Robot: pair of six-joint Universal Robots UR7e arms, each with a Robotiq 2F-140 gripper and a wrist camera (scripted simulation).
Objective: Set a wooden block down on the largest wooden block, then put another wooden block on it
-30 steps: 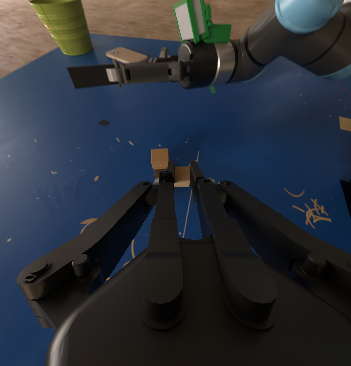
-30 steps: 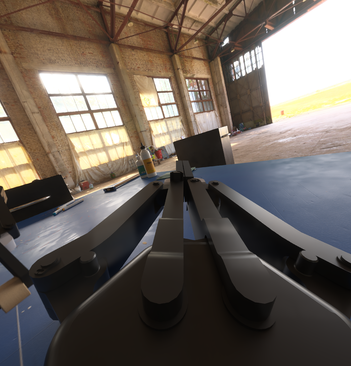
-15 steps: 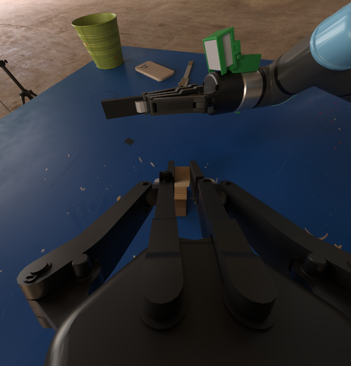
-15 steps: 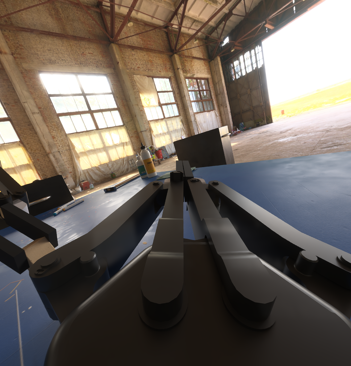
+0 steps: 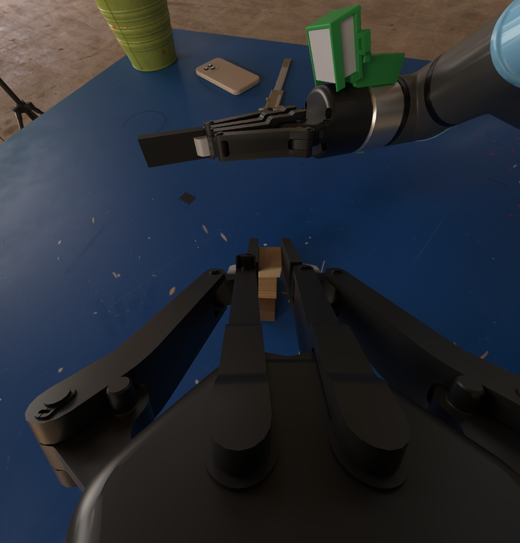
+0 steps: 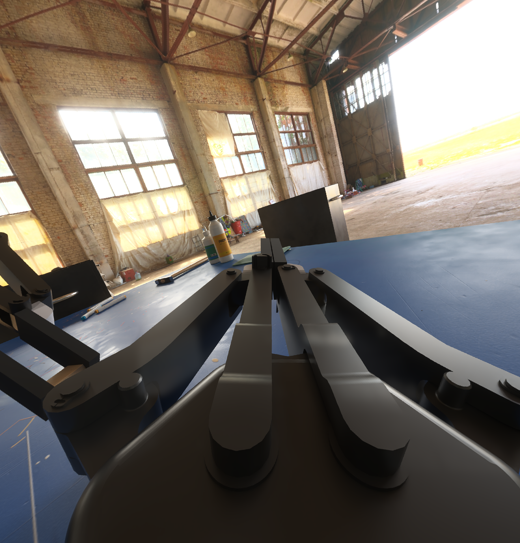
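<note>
Since a sec ago, left gripper (image 5: 269, 252) has carried its small wooden block (image 5: 269, 260) over onto the stack, w/ two blocks (image 5: 267, 299) under it on the blue table (image 5: 76, 235); fingers are clamped on the small block. L to R beyond: green cup (image 5: 138, 32), contents not visible; tan phone (image 5: 227, 75); calipers (image 5: 277, 88). My right gripper (image 6: 272, 249) hangs w/ fingers pressed together, nothing between them; glue bottles (image 6: 219, 242) and dark box (image 6: 302, 219) ahead.
</note>
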